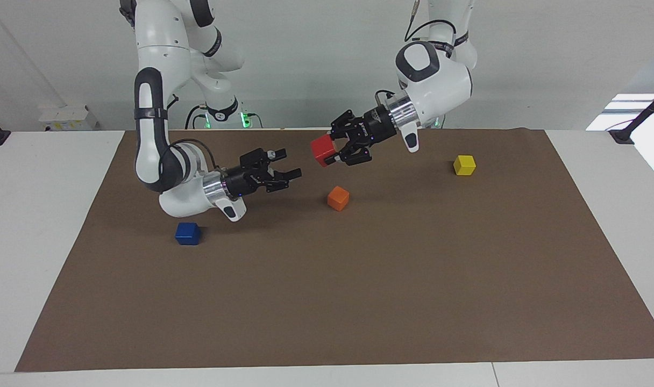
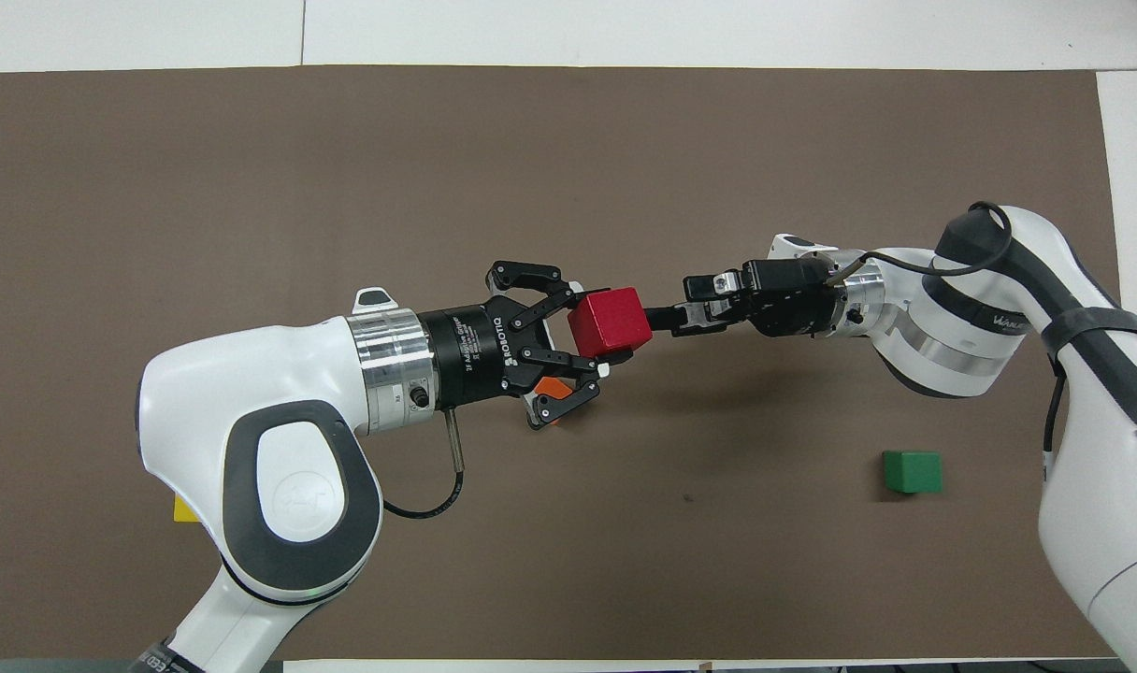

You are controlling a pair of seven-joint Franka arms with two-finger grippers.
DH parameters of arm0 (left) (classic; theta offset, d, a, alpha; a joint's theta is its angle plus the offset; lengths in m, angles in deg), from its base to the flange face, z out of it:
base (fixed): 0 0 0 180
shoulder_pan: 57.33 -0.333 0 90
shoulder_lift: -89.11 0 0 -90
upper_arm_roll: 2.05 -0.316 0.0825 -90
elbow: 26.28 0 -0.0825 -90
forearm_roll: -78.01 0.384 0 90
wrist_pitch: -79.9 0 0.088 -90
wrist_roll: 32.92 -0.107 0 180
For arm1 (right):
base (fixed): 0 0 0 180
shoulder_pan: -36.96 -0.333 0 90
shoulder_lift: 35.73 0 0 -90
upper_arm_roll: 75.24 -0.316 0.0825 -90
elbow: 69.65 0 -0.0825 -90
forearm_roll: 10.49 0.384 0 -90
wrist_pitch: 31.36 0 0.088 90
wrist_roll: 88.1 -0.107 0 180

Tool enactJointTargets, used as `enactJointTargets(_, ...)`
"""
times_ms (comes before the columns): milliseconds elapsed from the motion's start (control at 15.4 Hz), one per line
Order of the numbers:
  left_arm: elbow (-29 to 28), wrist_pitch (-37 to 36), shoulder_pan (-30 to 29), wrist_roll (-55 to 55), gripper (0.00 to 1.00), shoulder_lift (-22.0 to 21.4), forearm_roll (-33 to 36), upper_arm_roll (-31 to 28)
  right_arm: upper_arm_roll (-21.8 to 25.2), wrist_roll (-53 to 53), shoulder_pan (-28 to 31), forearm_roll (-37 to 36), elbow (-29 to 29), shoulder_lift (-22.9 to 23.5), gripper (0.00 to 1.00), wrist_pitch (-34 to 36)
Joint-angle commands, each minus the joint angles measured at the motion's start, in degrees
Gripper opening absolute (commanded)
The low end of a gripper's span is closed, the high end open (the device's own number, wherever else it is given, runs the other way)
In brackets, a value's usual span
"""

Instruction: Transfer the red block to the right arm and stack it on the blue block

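My left gripper (image 1: 329,152) is shut on the red block (image 1: 321,148) and holds it in the air over the middle of the brown mat; both show in the overhead view, the gripper (image 2: 591,329) and the block (image 2: 611,321). My right gripper (image 1: 287,164) is open, raised and pointed at the red block, a short gap away from it; it also shows in the overhead view (image 2: 667,318). The blue block (image 1: 187,233) lies on the mat toward the right arm's end, beside the right arm's wrist. In the overhead view the right arm hides it.
An orange cube (image 1: 338,198) lies on the mat under the left gripper, partly covered in the overhead view (image 2: 552,388). A yellow cube (image 1: 464,165) lies toward the left arm's end. A green cube (image 2: 912,471) lies near the right arm. The brown mat (image 1: 359,301) covers the table.
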Motion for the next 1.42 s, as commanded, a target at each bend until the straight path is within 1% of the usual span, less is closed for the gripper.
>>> enactJointTargets(0,-0.9,3.9,3.1,0.7,0.0,-0.2,-3.7,-0.8,-0.1,-0.5,-0.4,1.7,-0.9,-0.7,1.0,-1.4)
enactJointTargets(324,-0.2,4.9,3.4,0.5,0.0,0.9,-5.9,-0.6,-0.1,0.1,-0.8,1.7,-0.9,-0.7,1.0,-2.1)
enactJointTargets(712,-0.2,7.0,5.4,0.3,0.0,1.3,-6.1,-0.7,-0.1,3.2,-2.3,2.2,-0.8,-0.7,1.0,-4.7)
enactJointTargets(906,-0.2,6.5,5.4,-5.4,0.0,1.3,-6.2,-0.6,-0.1,3.2,-2.4,2.9,-0.8,-0.6,1.0,-4.9)
enactJointTargets(1100,-0.2,6.1,5.4,-6.6,0.0,1.4,-6.1,-0.6,-0.1,3.1,-3.1,3.0,-0.8,-0.6,1.0,-5.0)
enactJointTargets(1359,-0.2,3.4,4.8,-9.4,0.0,1.5,-6.2,-0.6,-0.1,3.0,-3.0,3.0,-0.7,-0.7,1.0,-5.0)
